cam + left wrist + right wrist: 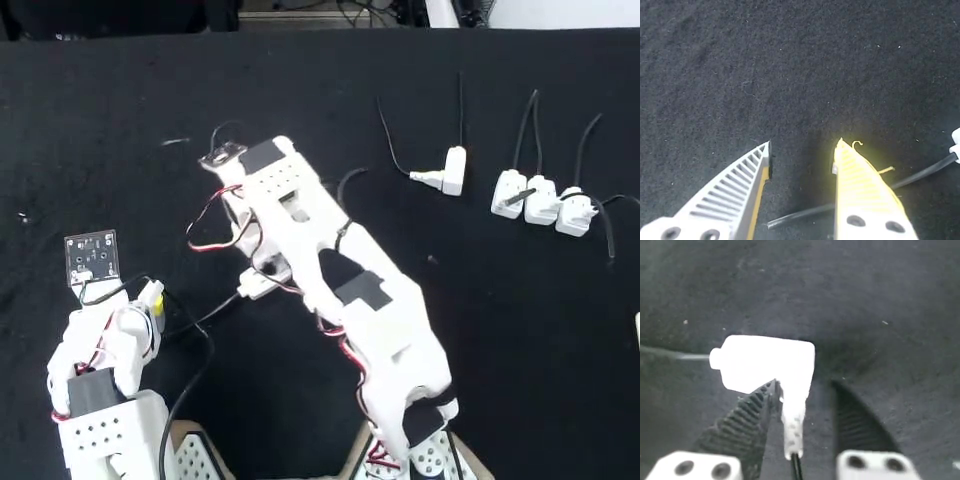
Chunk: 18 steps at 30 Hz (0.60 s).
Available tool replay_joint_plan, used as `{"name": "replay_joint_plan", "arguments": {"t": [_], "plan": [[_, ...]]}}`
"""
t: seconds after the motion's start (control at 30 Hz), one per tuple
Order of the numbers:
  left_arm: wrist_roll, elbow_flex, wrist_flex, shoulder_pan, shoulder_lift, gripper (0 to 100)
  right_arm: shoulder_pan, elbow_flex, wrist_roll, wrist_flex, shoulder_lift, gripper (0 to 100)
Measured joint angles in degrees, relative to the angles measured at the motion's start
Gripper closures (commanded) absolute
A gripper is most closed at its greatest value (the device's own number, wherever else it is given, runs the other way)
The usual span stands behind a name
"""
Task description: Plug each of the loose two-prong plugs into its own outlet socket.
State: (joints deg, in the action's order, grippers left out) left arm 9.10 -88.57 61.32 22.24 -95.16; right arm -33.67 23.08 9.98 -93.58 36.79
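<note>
Left tool [803, 143] spread wide over black cloth [790, 60]; black cable [925, 172] lying beneath it.

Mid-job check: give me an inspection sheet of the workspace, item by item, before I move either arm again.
Surface: black cloth over the table.
Job's things: row of three white plug pieces at the far right; L-shaped white pair beside them; white plug at the right claw.
Clutter: a few pale specks.
Grippers: left claw open over bare cloth; right claw open, the plug's narrow end between its fingers.
Cables: thin black leads on the white pieces; black cable under the left claw.
Surroundings: loose wires beyond the far edge.
</note>
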Motion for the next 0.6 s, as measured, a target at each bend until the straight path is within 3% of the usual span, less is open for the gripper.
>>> {"name": "replay_joint_plan", "arguments": {"t": [0.3,0.6], "plan": [[0.0,0.0,0.0,0.0,0.0,79,0.0,0.0,15.0,1.5,-10.4,75.1],[-0.1,0.0,-1.6,6.0,0.0,79,-6.2,-8.2,44.8,0.9,-13.2,75.0]]}}
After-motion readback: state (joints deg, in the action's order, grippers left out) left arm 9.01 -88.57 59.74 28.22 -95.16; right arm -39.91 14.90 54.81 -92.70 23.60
